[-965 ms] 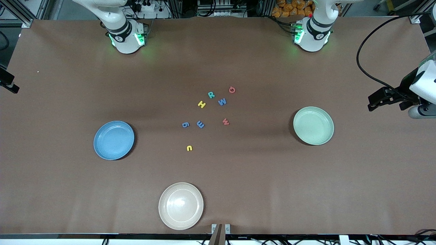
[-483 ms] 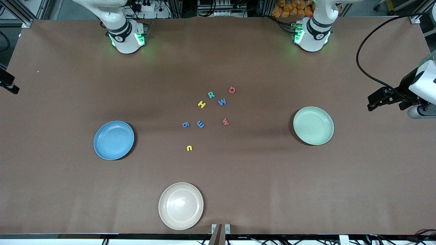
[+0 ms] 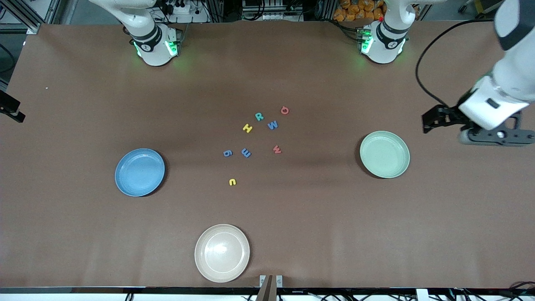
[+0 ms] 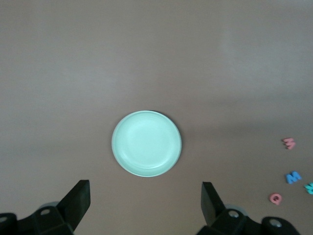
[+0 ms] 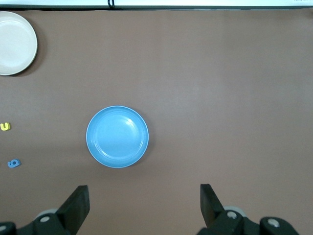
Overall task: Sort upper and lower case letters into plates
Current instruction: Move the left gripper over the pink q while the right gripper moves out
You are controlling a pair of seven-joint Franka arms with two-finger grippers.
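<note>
From my seat I see a brown table whose cover runs nearly edge to edge, smooth apart from faint creases. A cream-beige plate sits on it close to the edge nearest the front camera, upright and with nothing in it, its centre catching a bright glare; the right wrist view shows the same plate at the table's edge. A small metal bracket sits at that same edge, just beside the plate. Along the edge by the arm bases I make out a pile of orange objects, a power strip with plugs, and aluminium frame rails at the corner.
</note>
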